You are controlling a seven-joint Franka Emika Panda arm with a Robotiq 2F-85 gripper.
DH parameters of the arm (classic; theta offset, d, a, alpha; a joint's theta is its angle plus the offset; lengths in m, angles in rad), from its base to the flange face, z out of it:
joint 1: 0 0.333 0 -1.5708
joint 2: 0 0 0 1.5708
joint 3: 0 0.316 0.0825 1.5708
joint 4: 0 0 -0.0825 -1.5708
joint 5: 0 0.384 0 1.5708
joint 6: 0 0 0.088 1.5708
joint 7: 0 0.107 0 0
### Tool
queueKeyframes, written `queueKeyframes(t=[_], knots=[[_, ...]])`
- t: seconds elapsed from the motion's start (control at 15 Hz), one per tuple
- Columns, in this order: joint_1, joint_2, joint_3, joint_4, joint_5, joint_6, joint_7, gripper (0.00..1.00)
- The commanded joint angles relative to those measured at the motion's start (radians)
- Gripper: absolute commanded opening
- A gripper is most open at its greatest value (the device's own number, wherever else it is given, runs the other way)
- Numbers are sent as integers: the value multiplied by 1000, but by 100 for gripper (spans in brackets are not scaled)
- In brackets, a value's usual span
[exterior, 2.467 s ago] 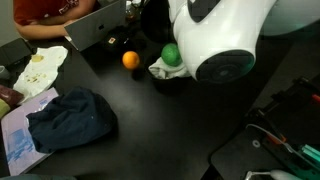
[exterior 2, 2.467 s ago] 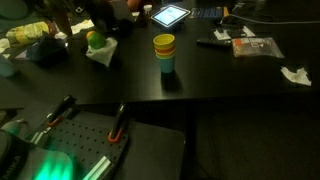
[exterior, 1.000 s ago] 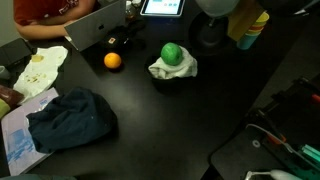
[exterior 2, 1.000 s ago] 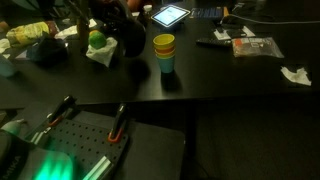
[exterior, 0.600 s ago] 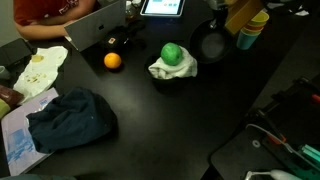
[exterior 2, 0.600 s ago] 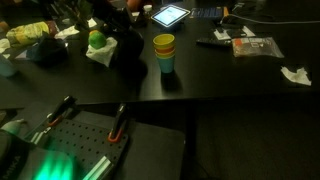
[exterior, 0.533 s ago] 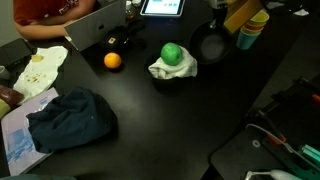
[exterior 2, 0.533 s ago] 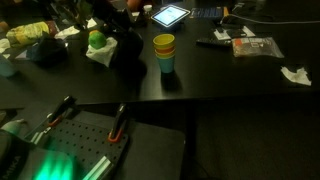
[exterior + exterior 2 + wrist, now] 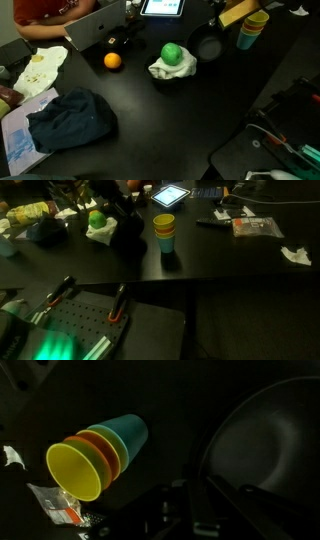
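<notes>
- Hand (image 9: 196, 490) appeared to be pinching the near rim of the black bowl (image 9: 265, 450). Its fingers were lost in shadow in the wrist view, so this was judged from how the bowl hung.
- In an exterior view the bowl hung tilted on edge, clear of the desk (image 9: 160, 125), between the green ball (image 9: 172, 51) and the stack of cups (image 9: 252, 28).
- By my reading, the step in hand was the carry: the bowl was lifted and not yet set anywhere.
- Any next move called for a steady grip on the rim and a path clear of the cups just beside it and of the ball.
- Counted: two black bowls; four nested cups (yellow, orange, green, teal) in one stack; and one green ball on one white cloth (image 9: 172, 69).
- Farther out lay one orange (image 9: 113, 61), one lit tablet (image 9: 164, 7) and one dark blue cloth (image 9: 70, 118).
</notes>
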Motion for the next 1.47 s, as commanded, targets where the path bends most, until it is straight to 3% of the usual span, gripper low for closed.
queueKeyframes(t=[0.0, 0.27, 0.67, 1.0, 1.07, 1.2, 1.4], knots=[[13, 5, -54, -3, -4, 51, 60, 2], [7, 11, -83, -9, 21, 59, 105, 3], [4, 19, -84, -9, 300, 59, 52, 3], [19, 35, -108, -1, 345, 71, 58, 5], [20, 35, -112, -1, 350, 77, 59, 32], [24, 36, -117, -1, 360, 73, 58, 39], [37, 28, -121, 3, 354, 44, 58, 62]])
